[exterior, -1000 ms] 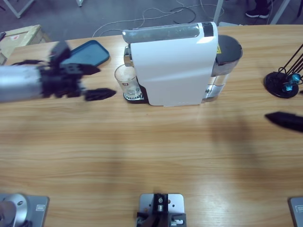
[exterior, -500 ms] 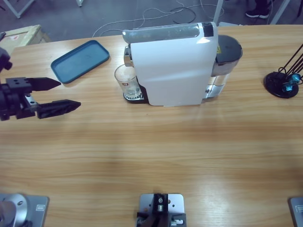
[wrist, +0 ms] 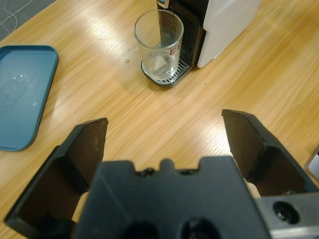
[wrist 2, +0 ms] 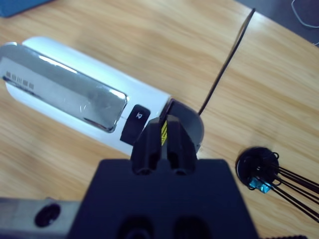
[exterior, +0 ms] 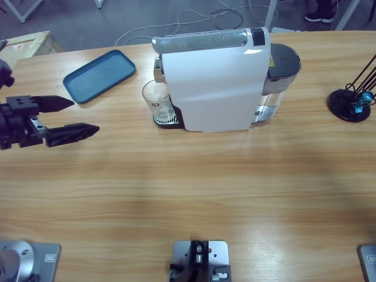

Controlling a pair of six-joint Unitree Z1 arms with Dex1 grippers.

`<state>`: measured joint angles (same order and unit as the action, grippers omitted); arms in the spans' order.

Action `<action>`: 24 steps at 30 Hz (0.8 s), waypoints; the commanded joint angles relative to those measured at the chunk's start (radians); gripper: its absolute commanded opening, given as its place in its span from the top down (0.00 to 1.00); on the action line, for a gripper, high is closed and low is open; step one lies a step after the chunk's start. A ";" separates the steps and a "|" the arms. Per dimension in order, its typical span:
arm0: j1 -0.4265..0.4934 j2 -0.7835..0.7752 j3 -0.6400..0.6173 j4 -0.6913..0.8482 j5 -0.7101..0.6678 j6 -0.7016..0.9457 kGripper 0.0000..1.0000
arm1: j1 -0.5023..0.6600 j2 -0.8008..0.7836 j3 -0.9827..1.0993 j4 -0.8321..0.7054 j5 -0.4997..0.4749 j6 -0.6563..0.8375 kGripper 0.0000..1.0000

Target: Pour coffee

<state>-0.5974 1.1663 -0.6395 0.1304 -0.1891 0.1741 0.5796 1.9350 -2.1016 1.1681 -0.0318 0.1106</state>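
A white coffee machine (exterior: 214,82) with a silver top stands at the back middle of the table. An empty clear glass (exterior: 155,100) sits on its drip tray at the machine's left end, also clear in the left wrist view as the glass (wrist: 159,47). My left gripper (exterior: 85,116) hovers well to the left of the glass, open wide and holding nothing (wrist: 164,122). My right gripper (wrist 2: 162,127) is shut and empty, looking down on the coffee machine (wrist 2: 75,99) near its black button. The right arm is out of the high view.
A blue tray (exterior: 100,75) lies at the back left, also seen as the tray (wrist: 20,94) in the left wrist view. A black wire capsule stand (exterior: 351,103) sits at the right edge. A cardboard box (exterior: 23,47) rests at the far left corner.
The left arm drew back to the left, away from the glass, with its jaws spread. The dark gripper tip at the right edge left the high view.
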 commanded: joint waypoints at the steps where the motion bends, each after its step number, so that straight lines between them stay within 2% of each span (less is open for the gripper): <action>1: -0.008 0.043 0.031 -0.010 0.009 -0.006 0.02 | 0.028 0.071 -0.008 0.015 0.081 -0.019 1.00; 24: -0.008 0.059 0.043 -0.037 0.013 -0.005 0.02 | 0.028 0.128 0.003 0.015 0.063 -0.023 1.00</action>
<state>-0.5978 1.1955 -0.6316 0.1099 -0.1890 0.1741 0.5985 1.9995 -2.1094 1.1759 0.0411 0.1008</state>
